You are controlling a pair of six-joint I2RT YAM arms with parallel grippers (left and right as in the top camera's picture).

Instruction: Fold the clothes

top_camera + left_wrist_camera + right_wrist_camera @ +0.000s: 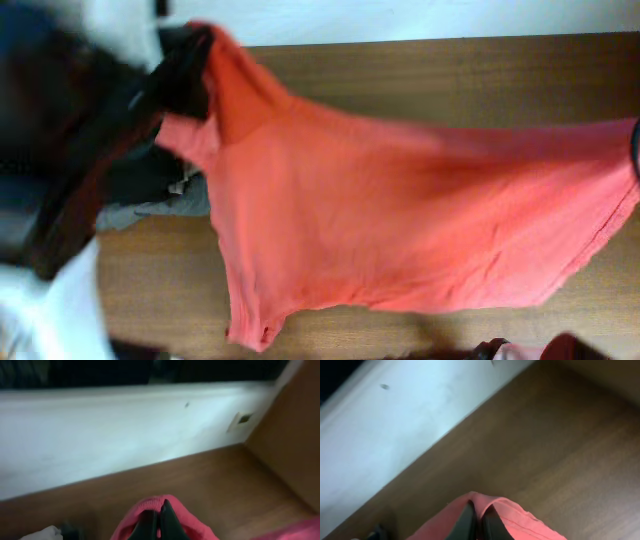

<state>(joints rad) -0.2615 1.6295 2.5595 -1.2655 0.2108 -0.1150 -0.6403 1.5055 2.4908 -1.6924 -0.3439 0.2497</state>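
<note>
With the left tool (159,522) and right tool (479,521) each clamped shut on the T-shirt (400,220), hold the cloth between them taut and lay it flat on the desk (450,70) below.

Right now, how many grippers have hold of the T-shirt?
2. The left gripper is shut on a bunched edge of the T-shirt; the right gripper is shut on another edge.

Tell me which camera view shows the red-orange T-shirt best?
The overhead view: it shows nearly the whole T-shirt, stretched across the table. Each wrist view shows only a small fold of its fabric, pinched in the left gripper or the right gripper.
</note>
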